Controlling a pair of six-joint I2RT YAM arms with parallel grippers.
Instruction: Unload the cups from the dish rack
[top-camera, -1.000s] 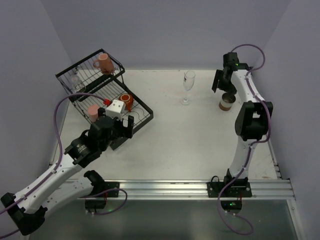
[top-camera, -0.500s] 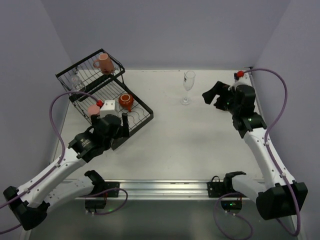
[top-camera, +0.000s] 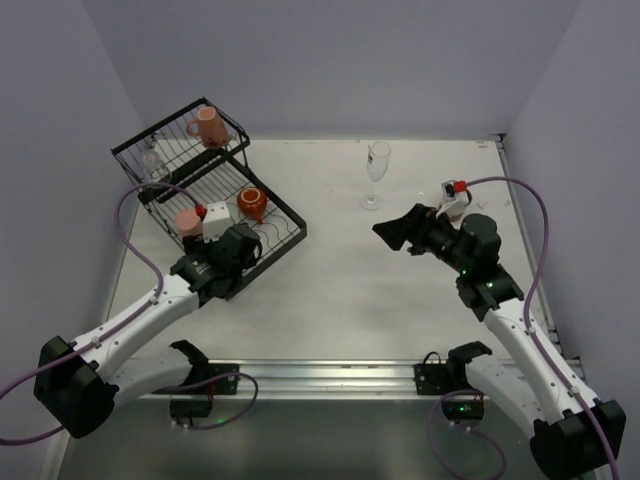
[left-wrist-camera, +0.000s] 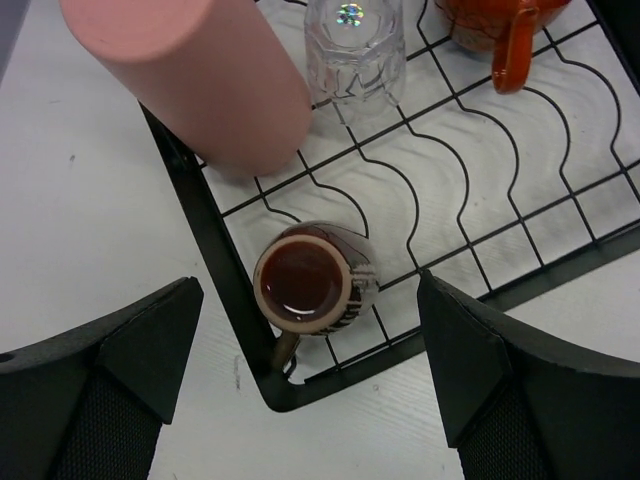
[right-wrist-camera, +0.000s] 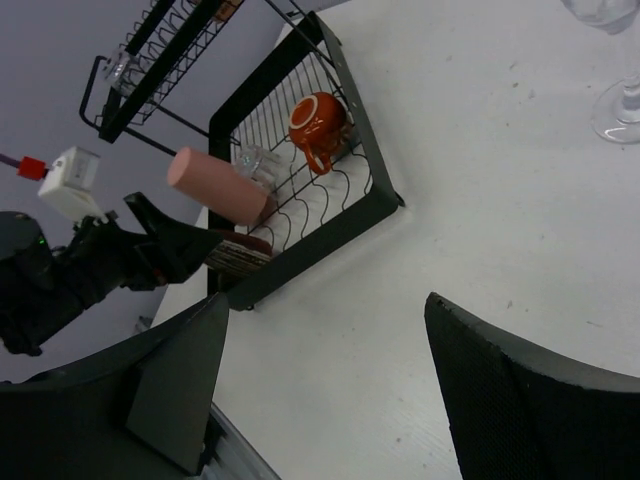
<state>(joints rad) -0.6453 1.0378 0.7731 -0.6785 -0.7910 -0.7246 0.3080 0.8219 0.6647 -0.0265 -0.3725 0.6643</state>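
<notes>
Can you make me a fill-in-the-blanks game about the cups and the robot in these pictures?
1. The cup straight below the left fingers is coloured ___.
2. The stemmed glass stands upright on the ___, outside the dish rack.
3. The right fingers are wide ___, holding nothing.

Missing words: brown, table, open.

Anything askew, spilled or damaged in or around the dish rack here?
No spill or breakage shows. In the dish rack, the salmon tumbler stands straight, beside an inverted clear glass. The brown cup at the rack's corner sits mouth down, like that glass.
</notes>
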